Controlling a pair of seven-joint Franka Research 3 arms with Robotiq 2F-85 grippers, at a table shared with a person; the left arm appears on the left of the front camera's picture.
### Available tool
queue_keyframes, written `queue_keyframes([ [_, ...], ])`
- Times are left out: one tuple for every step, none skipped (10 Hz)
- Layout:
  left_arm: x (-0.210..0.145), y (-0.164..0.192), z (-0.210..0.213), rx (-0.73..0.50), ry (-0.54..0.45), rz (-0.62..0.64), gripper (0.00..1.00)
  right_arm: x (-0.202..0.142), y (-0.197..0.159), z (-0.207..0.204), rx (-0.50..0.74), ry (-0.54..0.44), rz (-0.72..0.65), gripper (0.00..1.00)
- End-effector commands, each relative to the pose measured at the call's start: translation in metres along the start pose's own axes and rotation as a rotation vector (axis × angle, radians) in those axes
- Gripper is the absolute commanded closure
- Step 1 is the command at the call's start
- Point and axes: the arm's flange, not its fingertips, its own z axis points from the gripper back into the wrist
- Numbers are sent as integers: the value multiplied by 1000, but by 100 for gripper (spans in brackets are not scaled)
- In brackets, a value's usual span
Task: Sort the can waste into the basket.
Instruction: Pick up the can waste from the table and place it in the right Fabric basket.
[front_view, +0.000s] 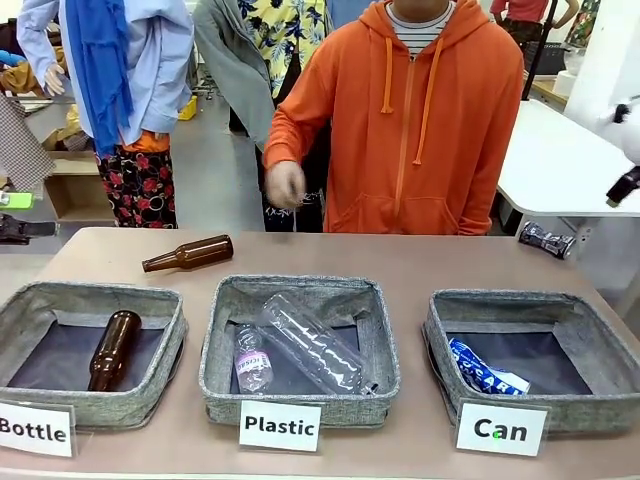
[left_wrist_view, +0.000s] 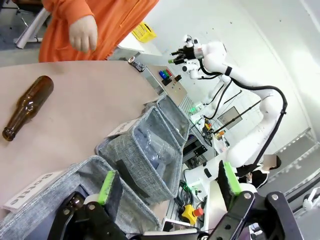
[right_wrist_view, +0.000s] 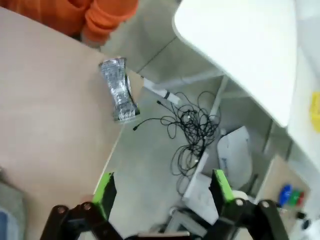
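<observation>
The blue and white dented can lies inside the grey basket signed "Can" at the right. The dark crushed can lies on the table's far right corner, at the edge, and shows small in the left wrist view. My right gripper hangs open and empty, high off the table's right side, short of the dark can. My left gripper is open and empty, at the table's left end above the "Bottle" basket.
A brown bottle lies loose on the table at the far left. The "Bottle" basket holds another brown bottle; the "Plastic" basket holds clear bottles. A person in an orange hoodie stands at the far side, one hand over the edge.
</observation>
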Motion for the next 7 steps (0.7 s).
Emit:
queue_keyframes([
  [-1, -3, -2, 7, 4, 7, 0, 72, -3, -40, 92, -43, 119, 0],
  [-1, -3, -2, 7, 4, 7, 0, 76, -5, -51, 140, -63, 124, 0],
  [-1, -3, -2, 7, 4, 7, 0, 82, -1, -55, 181, -69, 134, 0],
  [-1, -3, -2, 7, 4, 7, 0, 79, 5, -55, 176, -71, 132, 0],
  [-1, -3, -2, 7, 4, 7, 0, 71, 6, -42, 187, -111, 85, 0],
  [-1, -3, -2, 7, 4, 7, 0, 90, 28, -66, 144, -69, 128, 0],
  [-1, -3, -2, 7, 4, 7, 0, 90, 28, -66, 144, -69, 128, 0],
])
